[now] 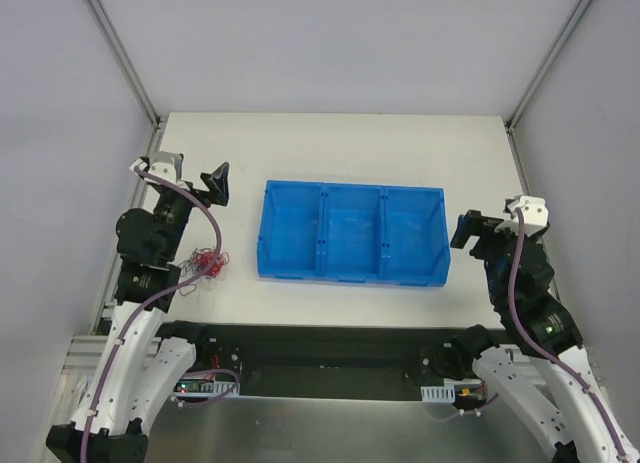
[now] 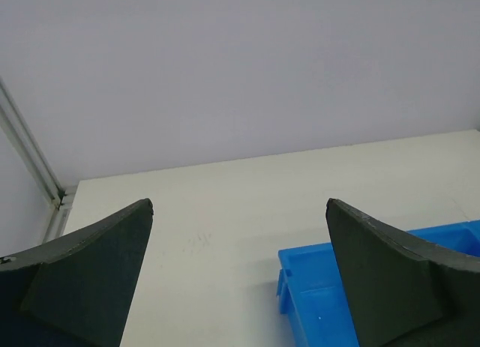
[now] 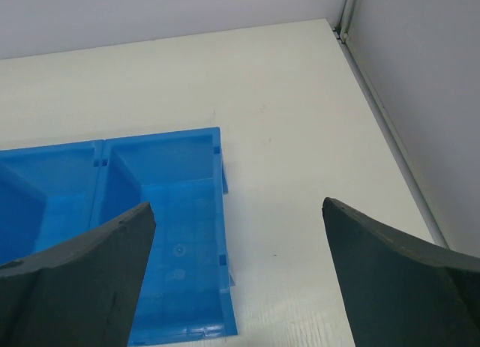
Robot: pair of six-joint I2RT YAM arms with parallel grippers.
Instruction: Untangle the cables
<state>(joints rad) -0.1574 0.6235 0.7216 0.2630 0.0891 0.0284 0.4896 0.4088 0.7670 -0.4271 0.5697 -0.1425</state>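
No cable is gripped yet, so the opening reach is judged to be in hand. The left gripper (image 1: 219,184) and the right gripper (image 1: 466,229) are both held wide and empty. The cables (image 1: 206,261) are seen as a small red-and-dark clump lying below and behind the left jaws, so those jaws would need to be lowered onto it. On the white table (image 1: 350,143), a blue bin (image 1: 350,275) is set between both jaw pairs. Plain grey walls enclose the space.

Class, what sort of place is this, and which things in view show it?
Probably a robotics lab test cell: a left arm and right arm bolted at a white table, grey panels on a metal frame around it, and a blue bin near tangled cables.
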